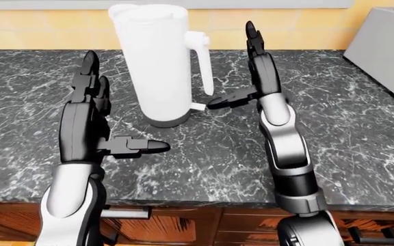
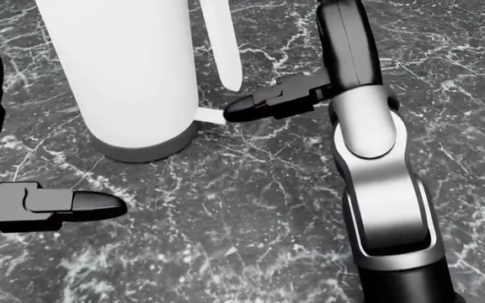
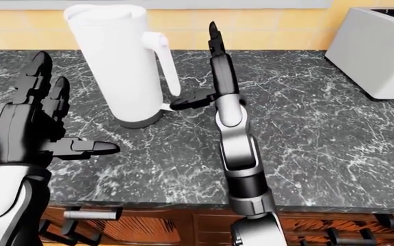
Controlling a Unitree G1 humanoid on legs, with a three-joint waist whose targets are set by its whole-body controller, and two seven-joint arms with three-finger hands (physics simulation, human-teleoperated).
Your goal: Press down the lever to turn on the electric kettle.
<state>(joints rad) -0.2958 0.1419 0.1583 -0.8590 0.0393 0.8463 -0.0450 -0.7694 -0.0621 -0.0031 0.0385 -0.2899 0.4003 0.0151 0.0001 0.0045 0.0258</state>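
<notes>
On the dark marble counter (image 1: 204,154), the left robot hand (image 1: 87,110) hovers nearest, fingers spread, gripping nothing. Farther in, the right robot hand (image 2: 310,76), also spread, puts its thumb tip at the small lever (image 2: 210,115) at the base of the white electric kettle (image 1: 154,56). A toaster (image 3: 378,51) stands far right. No writing is legible.

The head view cuts off the kettle (image 2: 120,76) above its body; its lever (image 2: 210,115) shows only as a stub, the right hand's (image 2: 327,57) thumb tip covering its end
</notes>
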